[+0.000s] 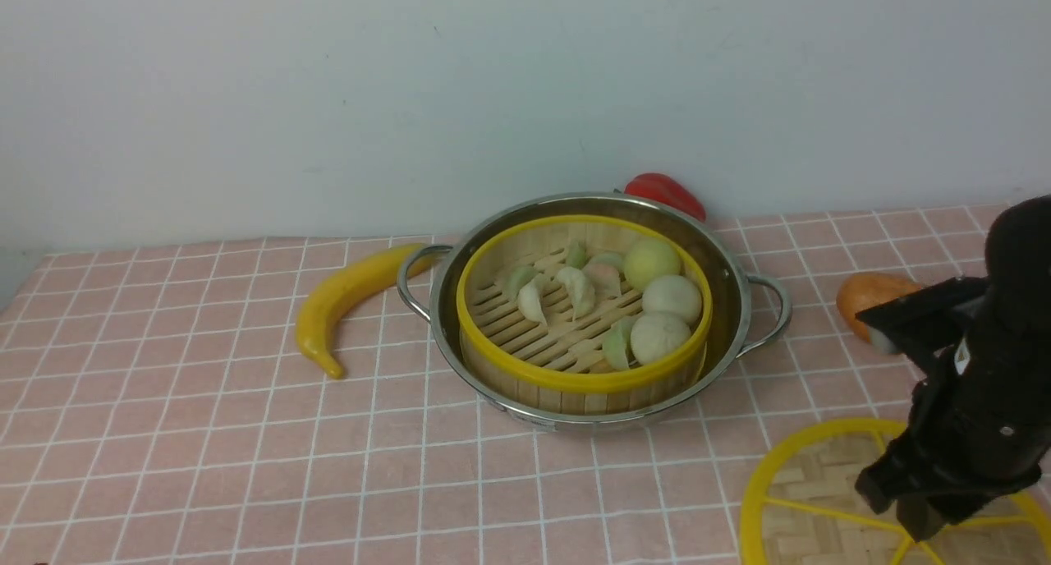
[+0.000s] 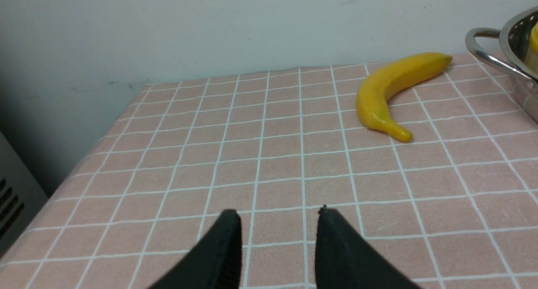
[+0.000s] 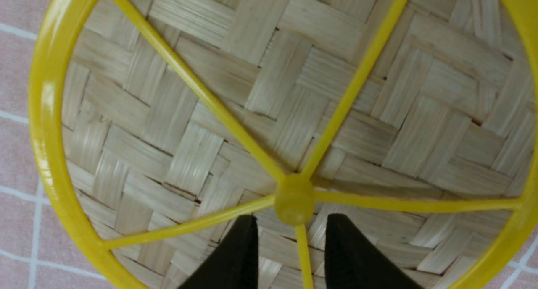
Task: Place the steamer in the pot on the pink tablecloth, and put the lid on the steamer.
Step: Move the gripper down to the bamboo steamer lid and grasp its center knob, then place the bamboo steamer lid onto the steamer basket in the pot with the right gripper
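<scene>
Steamer [image 1: 542,339] sits inside the pot [image 1: 727,282], its yellow rim just below the pot's rim. It holds three round buns [image 1: 669,298] and several pale dumplings [image 1: 575,290].

Pot stands mid-way across the pink tablecloth [image 1: 205,434]. Banana [image 1: 345,298] lies just beside its left handle. A red pepper [image 1: 665,191] is behind the pot, and an orange item [image 1: 870,294] is to the right, part hidden by the right arm.

Lid [image 1: 809,483] lies flat on the cloth at the near right, well apart from the pot and not on the steamer.

Right gripper [image 3: 290,216] is over the lid. Its fingers [image 3: 235,264] are spread, one each side of a yellow spoke by the hub, not clamped on it. Contact with the weave: cannot tell.

Left gripper [image 2: 278,211] is over bare cloth near the left, fingers parted, nothing between them.

Writing: a small white sticker [image 1: 959,356] on the right arm, too small to read.
</scene>
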Available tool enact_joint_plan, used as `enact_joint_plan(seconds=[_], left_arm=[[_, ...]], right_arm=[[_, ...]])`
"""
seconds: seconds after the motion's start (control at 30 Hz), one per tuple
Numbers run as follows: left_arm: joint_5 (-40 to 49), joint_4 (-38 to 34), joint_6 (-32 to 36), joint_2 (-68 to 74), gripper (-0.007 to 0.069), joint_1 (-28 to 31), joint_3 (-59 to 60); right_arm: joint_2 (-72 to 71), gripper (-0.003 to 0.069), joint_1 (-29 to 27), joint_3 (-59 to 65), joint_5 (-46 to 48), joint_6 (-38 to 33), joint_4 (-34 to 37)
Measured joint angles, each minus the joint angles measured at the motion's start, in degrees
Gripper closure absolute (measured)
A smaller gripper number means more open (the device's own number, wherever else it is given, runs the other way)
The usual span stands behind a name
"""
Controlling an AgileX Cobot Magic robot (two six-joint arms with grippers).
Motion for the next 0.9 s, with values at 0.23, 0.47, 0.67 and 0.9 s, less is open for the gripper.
enact_joint_plan(seconds=[0.23,0.47,0.67,0.9], left_arm=[[0.0,0.0,0.0,-0.1,0.0382,0.0,0.0],[0.0,0.0,0.0,-0.1,0.0382,0.0,0.0],[0.0,0.0,0.0,-0.1,0.0382,0.0,0.0],[0.0,0.0,0.0,-0.1,0.0382,0.0,0.0]], right_arm=[[4.2,0.0419,0.0,-0.1,-0.9,0.0,-0.3],[4.5,0.0512,0.0,-0.4,-1.1,0.0,-0.4],[-0.2,0.0512,0.0,-0.2,-2.0,0.2,-1.5],[-15.2,0.0512,0.0,-0.2,-0.2,2.0,-5.6]])
